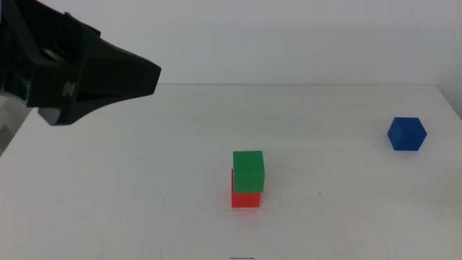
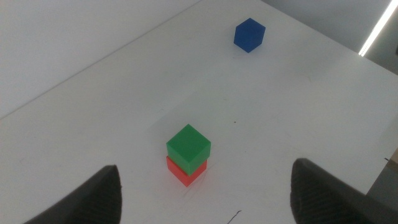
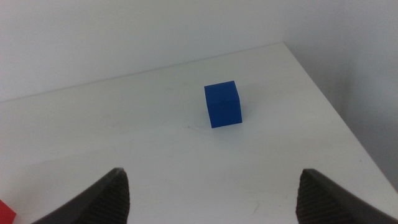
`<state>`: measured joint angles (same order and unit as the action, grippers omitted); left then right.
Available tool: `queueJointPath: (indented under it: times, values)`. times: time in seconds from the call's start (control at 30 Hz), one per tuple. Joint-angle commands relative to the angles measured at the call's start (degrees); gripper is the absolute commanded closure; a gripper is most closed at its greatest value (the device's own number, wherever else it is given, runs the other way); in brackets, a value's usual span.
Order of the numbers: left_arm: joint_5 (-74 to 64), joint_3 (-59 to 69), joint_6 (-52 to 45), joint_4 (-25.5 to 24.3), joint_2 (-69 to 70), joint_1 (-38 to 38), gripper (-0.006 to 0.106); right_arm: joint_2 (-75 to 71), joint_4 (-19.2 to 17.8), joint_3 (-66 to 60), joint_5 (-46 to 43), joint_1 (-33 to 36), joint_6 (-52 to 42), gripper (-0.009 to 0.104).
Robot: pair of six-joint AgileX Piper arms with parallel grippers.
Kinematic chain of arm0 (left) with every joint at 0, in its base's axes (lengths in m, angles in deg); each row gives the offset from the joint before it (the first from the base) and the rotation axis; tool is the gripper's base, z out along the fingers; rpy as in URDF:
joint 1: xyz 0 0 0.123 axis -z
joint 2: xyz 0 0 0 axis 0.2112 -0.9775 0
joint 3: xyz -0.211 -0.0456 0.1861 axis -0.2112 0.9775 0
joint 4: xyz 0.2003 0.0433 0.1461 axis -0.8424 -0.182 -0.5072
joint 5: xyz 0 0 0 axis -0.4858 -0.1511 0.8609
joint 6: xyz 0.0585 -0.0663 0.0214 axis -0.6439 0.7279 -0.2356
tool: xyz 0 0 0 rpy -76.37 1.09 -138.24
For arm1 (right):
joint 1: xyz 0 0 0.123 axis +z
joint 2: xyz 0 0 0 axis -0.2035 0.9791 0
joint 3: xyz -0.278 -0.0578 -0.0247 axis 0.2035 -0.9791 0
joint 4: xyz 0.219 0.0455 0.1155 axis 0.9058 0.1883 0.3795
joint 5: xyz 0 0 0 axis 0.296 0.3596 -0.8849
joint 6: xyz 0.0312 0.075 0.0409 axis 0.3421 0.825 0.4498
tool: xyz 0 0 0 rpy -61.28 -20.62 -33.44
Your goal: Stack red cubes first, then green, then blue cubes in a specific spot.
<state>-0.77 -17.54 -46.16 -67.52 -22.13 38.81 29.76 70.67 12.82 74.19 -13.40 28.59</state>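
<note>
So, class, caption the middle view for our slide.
Green cube stacked on red cube; blue cube waits apart on the white table.

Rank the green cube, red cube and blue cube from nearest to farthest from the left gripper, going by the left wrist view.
From the open left gripper:
1. green cube, top of the stack.
2. red cube, under the green; nearly a tie with it.
3. blue cube, alone, far across the table.

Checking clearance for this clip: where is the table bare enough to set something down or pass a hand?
Bare white table lies between the green cube on the red cube and the blue cube, and left of the stack. The left gripper hangs over the far left; nowhere is crowded.
</note>
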Motion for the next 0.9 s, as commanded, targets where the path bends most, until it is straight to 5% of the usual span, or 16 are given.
queueJointPath:
  times: [0.0,0.27,0.57,0.87]
  values:
    - [3.73,-1.38,-0.07,1.8,0.67,-0.09,0.008,5.94,-1.03,6.91,-1.34,-0.19,-0.69,0.015]
    - [3.73,-1.38,-0.07,1.8,0.67,-0.09,0.008,18.06,-3.34,21.43,10.88,6.3,-2.6,0.015]
    - [3.73,-1.38,-0.07,1.8,0.67,-0.09,0.008,32.41,7.16,35.8,30.22,7.8,-11.88,0.015]
    - [3.73,-1.38,-0.07,1.8,0.67,-0.09,0.008,41.06,8.26,40.37,30.95,7.8,-10.95,0.015]
